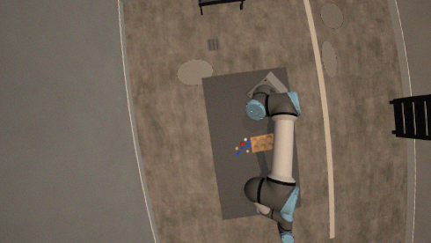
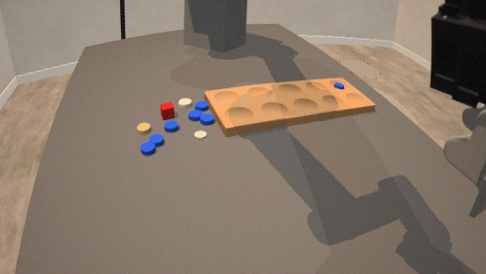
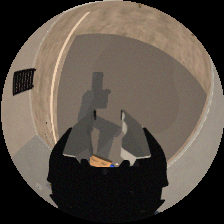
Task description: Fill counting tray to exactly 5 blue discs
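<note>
Pale walls (image 2: 37, 32); grey-brown counter (image 1: 229, 189) (image 2: 124, 208) (image 3: 135, 65). From left, exterior view: one tan disc (image 1: 237, 149) (image 2: 144, 128); a pair of blue discs (image 1: 237, 154) (image 2: 148, 148), loose; one red cube (image 1: 242, 143) (image 2: 167, 111); a single blue disc (image 1: 242, 148) (image 2: 171, 126), loose; one white disc (image 1: 245, 139) (image 2: 184, 102); a cluster of three blue discs (image 1: 248, 144) (image 2: 206, 119) (image 3: 112, 165), beside the tray; a second pale disc (image 1: 247, 151) (image 2: 200, 134). Item, orange counting tray (image 1: 262, 143) (image 2: 298, 118) (image 3: 101, 161), ten pockets, one blue disc (image 2: 338, 85) apparently in a far-end pocket. Tally: one in, four wanting, six loose. Far right, gripper (image 2: 475, 208) (image 3: 108, 110), away from the tray, fingers partly parted, grasping nothing.
</note>
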### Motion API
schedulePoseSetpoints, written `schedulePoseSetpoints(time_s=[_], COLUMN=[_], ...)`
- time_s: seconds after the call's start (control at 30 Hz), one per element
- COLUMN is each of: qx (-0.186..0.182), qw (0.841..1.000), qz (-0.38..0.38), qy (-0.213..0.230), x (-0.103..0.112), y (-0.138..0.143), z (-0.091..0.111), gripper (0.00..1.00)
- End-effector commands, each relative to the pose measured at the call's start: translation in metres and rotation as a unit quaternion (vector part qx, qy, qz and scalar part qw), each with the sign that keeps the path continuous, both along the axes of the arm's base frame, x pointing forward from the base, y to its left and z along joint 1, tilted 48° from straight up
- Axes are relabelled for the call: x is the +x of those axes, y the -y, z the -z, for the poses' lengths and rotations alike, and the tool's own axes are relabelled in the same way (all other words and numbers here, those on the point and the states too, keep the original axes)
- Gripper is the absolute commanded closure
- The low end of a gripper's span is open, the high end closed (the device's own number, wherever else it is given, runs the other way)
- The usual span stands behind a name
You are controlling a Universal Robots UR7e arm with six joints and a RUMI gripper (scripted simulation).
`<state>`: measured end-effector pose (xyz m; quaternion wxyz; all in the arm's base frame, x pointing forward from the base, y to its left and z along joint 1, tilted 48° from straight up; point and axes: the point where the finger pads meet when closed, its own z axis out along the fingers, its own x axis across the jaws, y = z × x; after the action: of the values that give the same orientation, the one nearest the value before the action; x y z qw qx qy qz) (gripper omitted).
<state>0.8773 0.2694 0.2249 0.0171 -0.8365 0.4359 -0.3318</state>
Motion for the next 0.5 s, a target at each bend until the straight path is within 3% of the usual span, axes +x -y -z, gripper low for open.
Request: schedulePoseSetpoints(time_s=[0.0, 0.27, 0.47], qx=[-0.021, -0.055, -0.100], qw=[0.999, 0.996, 0.987], qz=[-0.025, -0.060, -0.109], qy=[-0.012, -0.032, -0.058], x=[-0.013, -0.031, -0.057], y=[0.013, 0.031, 0.057], z=[0.003, 0.010, 0.021], gripper=[0.72, 0.72, 0.72])
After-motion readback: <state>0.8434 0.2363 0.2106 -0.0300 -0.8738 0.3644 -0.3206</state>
